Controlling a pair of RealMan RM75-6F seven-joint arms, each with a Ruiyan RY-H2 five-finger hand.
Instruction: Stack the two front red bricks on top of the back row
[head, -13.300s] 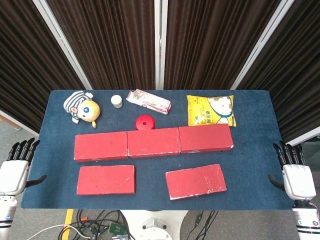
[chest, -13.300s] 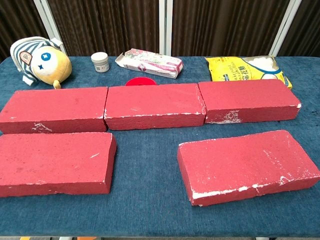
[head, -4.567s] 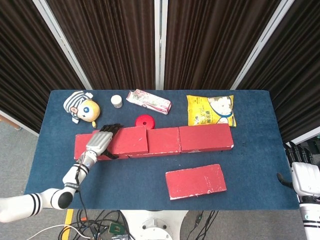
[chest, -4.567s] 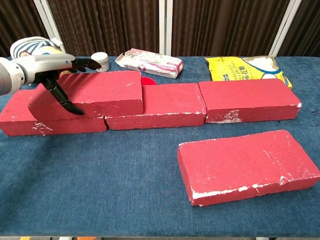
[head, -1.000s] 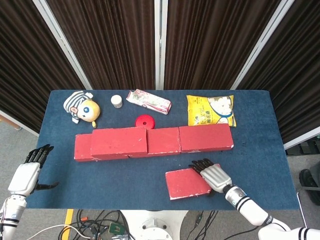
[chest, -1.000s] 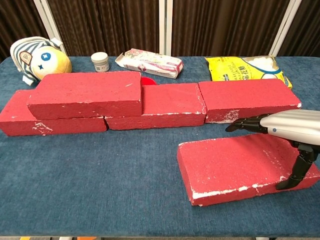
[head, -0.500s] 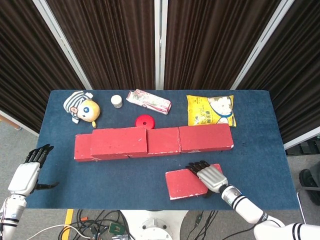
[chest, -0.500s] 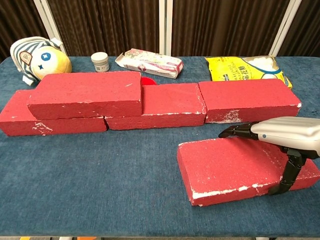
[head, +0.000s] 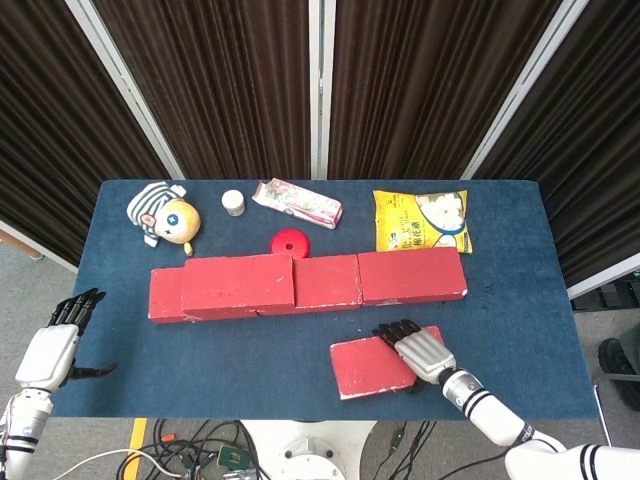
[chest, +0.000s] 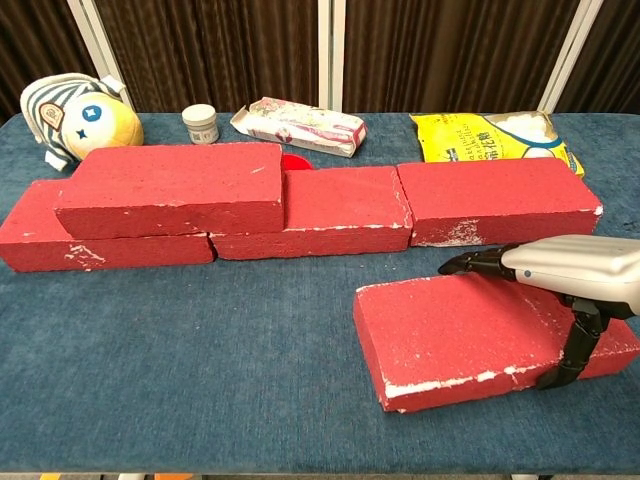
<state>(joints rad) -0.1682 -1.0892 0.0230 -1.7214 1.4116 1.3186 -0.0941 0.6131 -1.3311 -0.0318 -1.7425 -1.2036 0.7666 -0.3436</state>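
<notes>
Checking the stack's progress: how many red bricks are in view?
5. Three in the back row, one stacked on its left end, one in front under the right hand.

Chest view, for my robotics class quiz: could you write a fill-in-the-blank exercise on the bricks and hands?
1. The stacked brick lies on the back row's ___ end.
2. The front brick is held by the ___ hand.
3. The left hand holds ___.
4. The yellow bag lies ___ the back row.

Missing: left; right; nothing; behind

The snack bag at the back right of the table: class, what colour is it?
The snack bag is yellow, with white pieces pictured on it and a blue patch. The head view shows it best.
</notes>
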